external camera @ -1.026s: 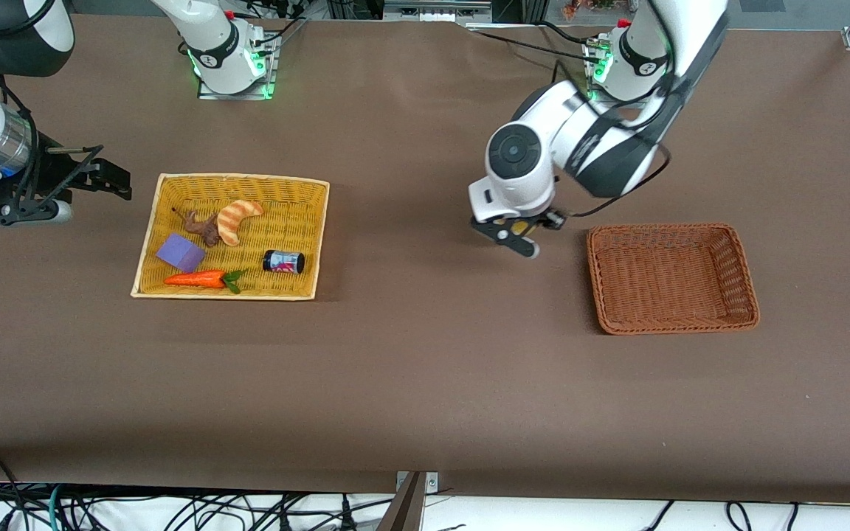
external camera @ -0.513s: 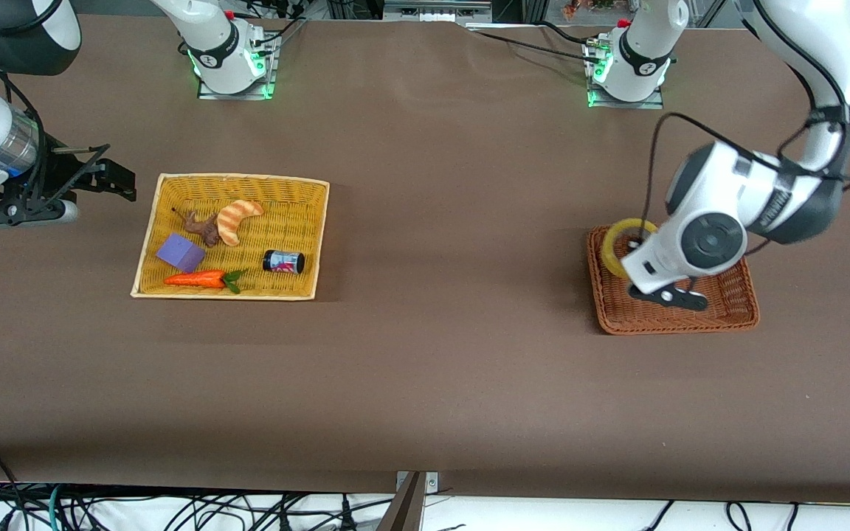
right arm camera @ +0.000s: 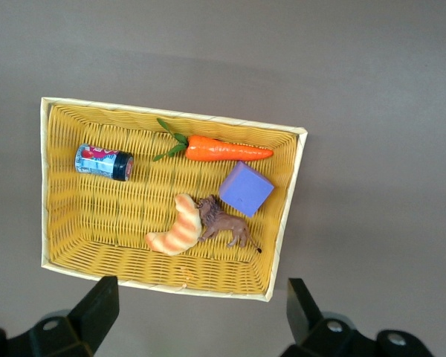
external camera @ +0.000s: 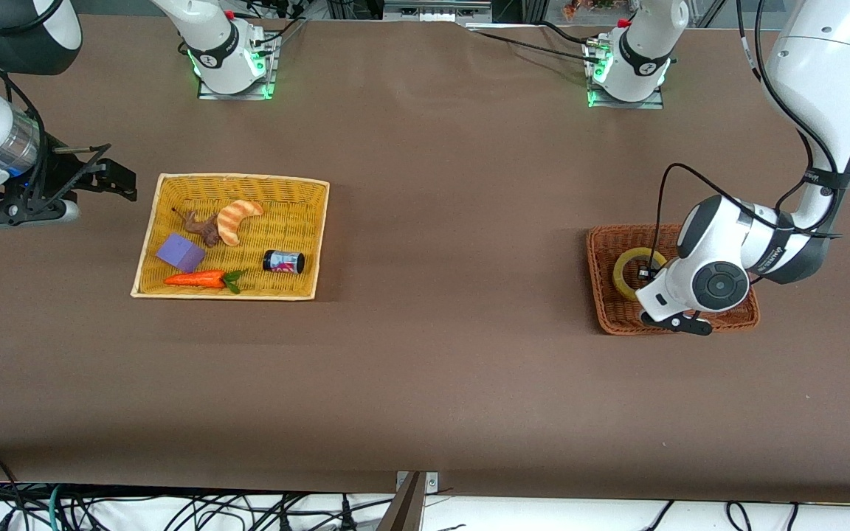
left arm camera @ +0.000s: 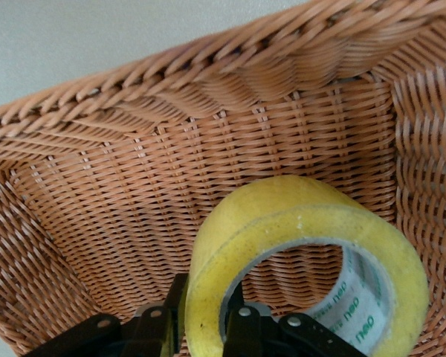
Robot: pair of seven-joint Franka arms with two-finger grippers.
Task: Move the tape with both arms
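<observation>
The left gripper (left arm camera: 206, 327) is clenched on the wall of the tape (external camera: 633, 271), low inside the brown basket (external camera: 600, 295) at the left arm's end of the surface (external camera: 440, 369); whether the roll touches the basket floor is hard to tell. The right gripper (right arm camera: 197, 316) waits with fingers spread, above the surface beside the yellow basket (external camera: 146, 251), which holds a carrot (external camera: 195, 279), purple block (external camera: 180, 252), croissant (external camera: 237, 218), toy animal (external camera: 202, 226) and can (external camera: 283, 261).
</observation>
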